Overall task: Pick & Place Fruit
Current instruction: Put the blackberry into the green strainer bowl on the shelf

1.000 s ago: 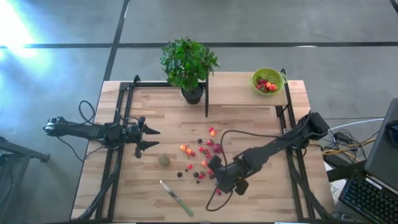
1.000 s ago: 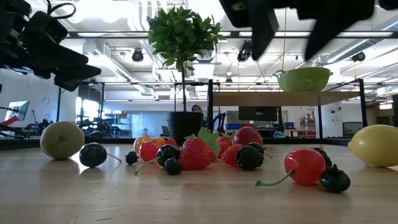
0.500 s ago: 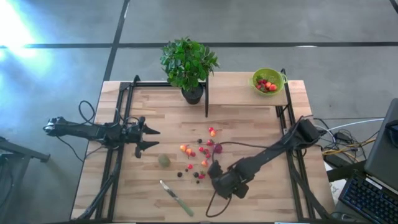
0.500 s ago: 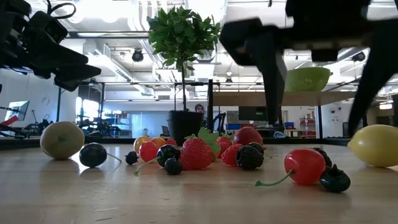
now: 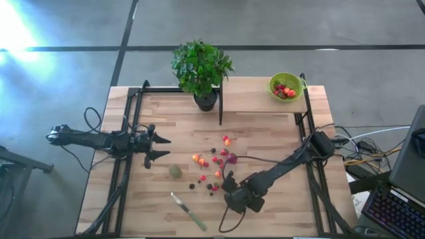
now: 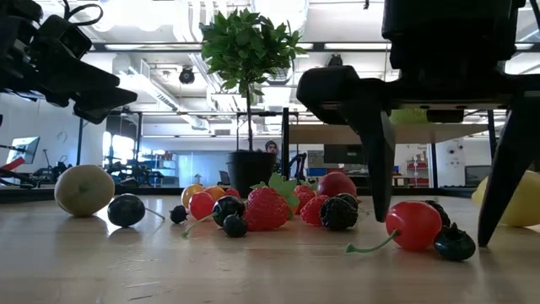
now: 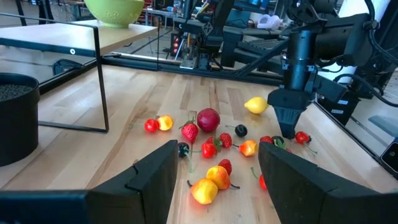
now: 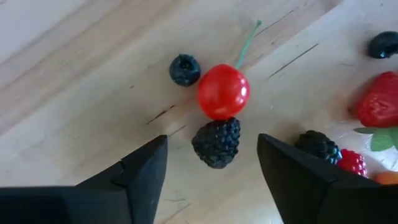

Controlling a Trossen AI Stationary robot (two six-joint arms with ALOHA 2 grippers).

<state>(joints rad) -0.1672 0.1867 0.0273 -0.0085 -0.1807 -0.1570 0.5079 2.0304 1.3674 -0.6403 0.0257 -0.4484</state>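
- Right gripper (image 6: 434, 228) is down at the tabletop, straddling the red cherry (image 6: 413, 225); jaws wide apart, we see nothing gripped.
- In its wrist view the cherry (image 8: 223, 91) touches a blackberry (image 8: 217, 142), with a blueberry (image 8: 185, 70) just beside it.
- The rest of the fruit (image 5: 214, 164) is scattered on the table, near the cherry on the potted plant (image 5: 201, 69) side.
- Kiwi-like ball (image 5: 174, 171) sits apart from the cluster; lemon (image 7: 255, 105) is just beside the right gripper.
- Bowl (image 5: 285, 86) on the shelf already holds some fruit.
- Left gripper (image 5: 159, 147) hovers well away from the cherry, fingers parted, empty.
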